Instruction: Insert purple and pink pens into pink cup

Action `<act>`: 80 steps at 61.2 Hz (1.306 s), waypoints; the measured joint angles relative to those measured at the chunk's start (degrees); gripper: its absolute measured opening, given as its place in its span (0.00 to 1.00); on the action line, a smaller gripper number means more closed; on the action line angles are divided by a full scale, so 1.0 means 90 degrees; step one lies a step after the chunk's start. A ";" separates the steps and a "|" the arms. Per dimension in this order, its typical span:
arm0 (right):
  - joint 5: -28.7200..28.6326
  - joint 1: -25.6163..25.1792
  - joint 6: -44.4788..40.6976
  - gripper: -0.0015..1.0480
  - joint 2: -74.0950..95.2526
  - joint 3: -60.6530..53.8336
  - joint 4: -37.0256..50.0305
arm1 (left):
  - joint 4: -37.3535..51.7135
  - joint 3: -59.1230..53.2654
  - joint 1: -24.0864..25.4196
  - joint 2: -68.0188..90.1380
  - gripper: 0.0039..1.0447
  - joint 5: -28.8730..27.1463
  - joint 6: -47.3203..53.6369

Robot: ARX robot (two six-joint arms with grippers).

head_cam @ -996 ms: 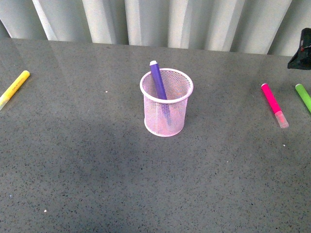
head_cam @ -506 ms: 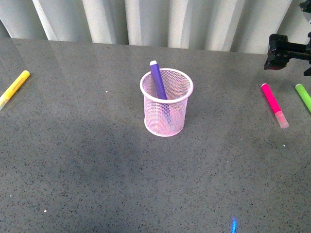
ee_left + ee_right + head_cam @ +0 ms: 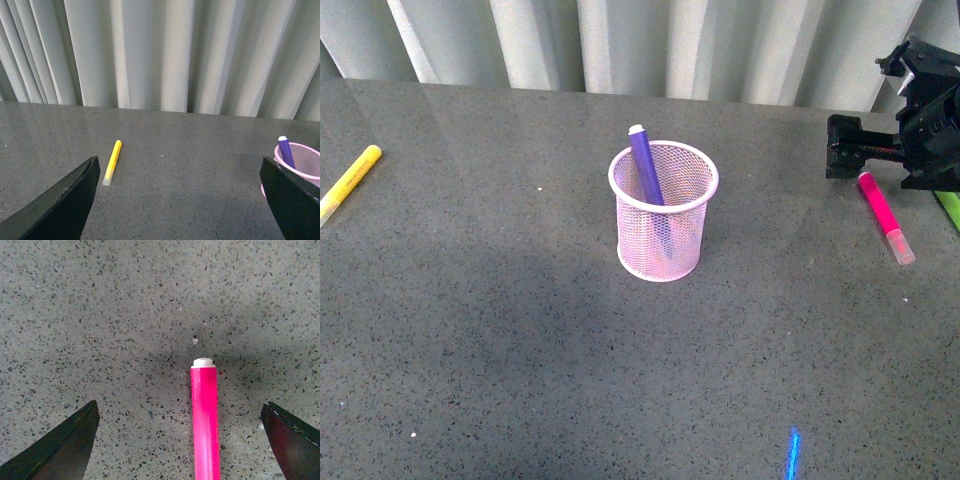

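The pale pink mesh cup (image 3: pixel 662 215) stands mid-table with the purple pen (image 3: pixel 645 165) leaning inside it, one end above the rim. The pink pen (image 3: pixel 883 212) lies flat on the table at the right. My right gripper (image 3: pixel 876 160) is open over the pen's far end; in the right wrist view the pink pen (image 3: pixel 205 425) lies between the spread fingers of the gripper (image 3: pixel 182 440), untouched. My left gripper (image 3: pixel 180 200) is open and empty, with the cup (image 3: pixel 300 160) and purple pen (image 3: pixel 286 151) at one side. It is out of the front view.
A yellow marker (image 3: pixel 350 180) lies at the table's far left and also shows in the left wrist view (image 3: pixel 112 162). A green marker (image 3: pixel 950 205) lies at the right edge, partly under my right arm. Grey curtains hang behind the dark speckled table (image 3: pixel 520 330).
My right arm has come in from the right edge and moved left and down, to over the pink pen's far end. The cup and the pens have not moved.
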 joint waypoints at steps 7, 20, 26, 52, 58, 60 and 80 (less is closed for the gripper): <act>0.0017 -0.0005 -0.0010 0.93 0.0102 0.0000 0.0002 | 0.0000 0.0000 0.0000 0.0000 0.94 0.0000 0.0000; 0.0041 -0.0022 -0.0041 0.93 0.0236 0.0044 -0.0007 | 0.0000 0.0000 0.0000 0.0000 0.94 -0.0002 0.0000; 0.0090 -0.0027 -0.0070 0.93 0.0308 0.0143 -0.0066 | 0.0000 0.0000 0.0000 0.0000 0.94 0.0000 0.0000; 0.0180 -0.0068 -0.0267 0.50 0.0435 0.0347 -0.0408 | 0.0000 0.0000 0.0000 0.0000 0.94 0.0000 0.0000; 0.0175 -0.0090 -0.0272 0.35 0.0442 0.0350 -0.0408 | 0.0000 0.0000 0.0000 0.0000 0.94 0.0000 0.0000; 0.0172 -0.0092 -0.0272 0.32 0.0442 0.0347 -0.0408 | 0.0000 0.0000 0.0000 0.0000 0.94 0.0000 0.0000; -0.0039 -0.0100 -0.0355 0.11 0.0364 0.0138 -0.0068 | 0.0000 0.0000 0.0000 0.0000 0.94 0.0000 0.0000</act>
